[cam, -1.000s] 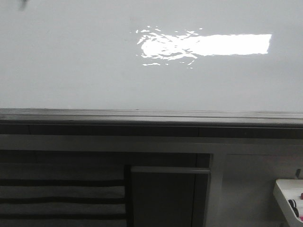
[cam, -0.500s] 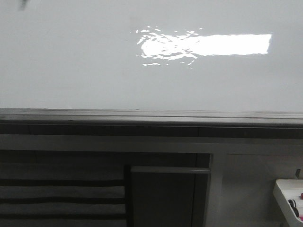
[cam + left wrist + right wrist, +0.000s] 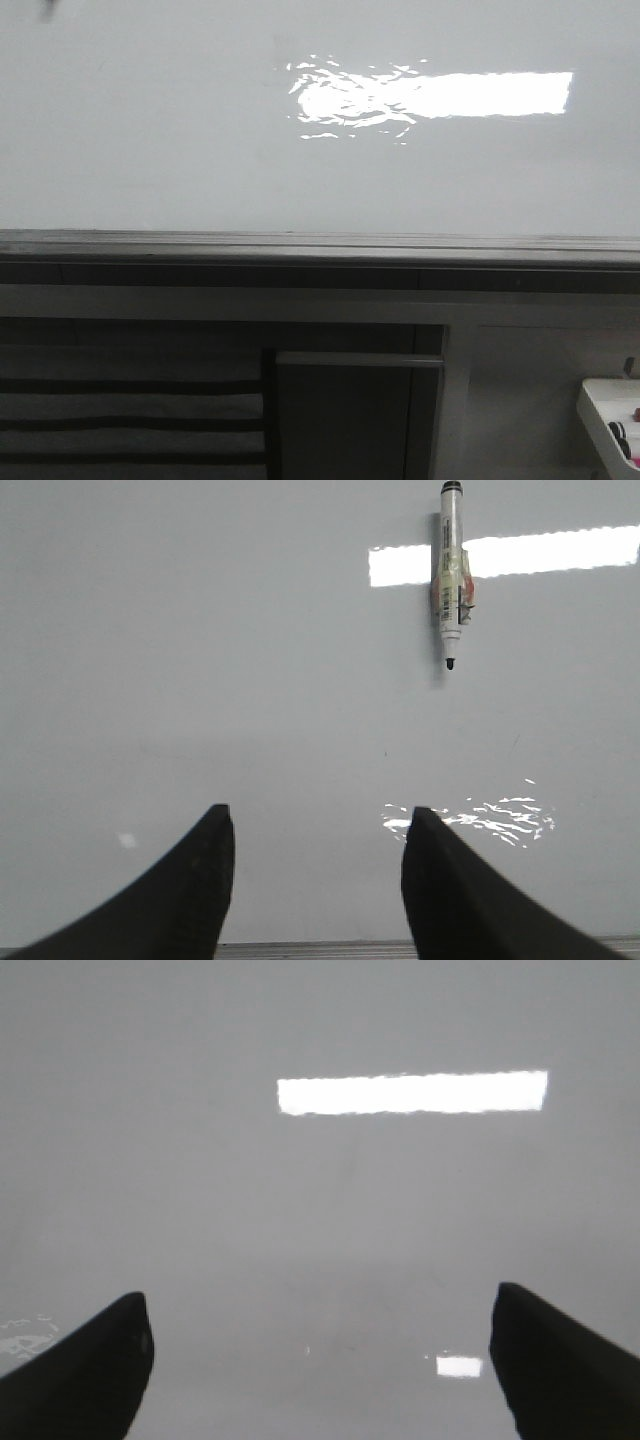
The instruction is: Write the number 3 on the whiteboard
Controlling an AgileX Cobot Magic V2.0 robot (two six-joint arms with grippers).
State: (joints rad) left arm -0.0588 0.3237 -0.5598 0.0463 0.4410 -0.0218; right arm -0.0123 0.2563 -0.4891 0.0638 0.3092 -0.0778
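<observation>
The whiteboard is a glossy white-grey surface that fills the upper front view, with a grey frame edge along its near side. It also fills the left wrist view and the right wrist view. No strokes of the number 3 show on it. A marker with a black tip lies on the board, ahead of my left gripper. The left gripper is open and empty. My right gripper is open wide and empty over bare board.
A bright rectangular glare patch lies on the board. Below the frame are dark grey panels with black stripes. A white tray with small items shows at the lower right.
</observation>
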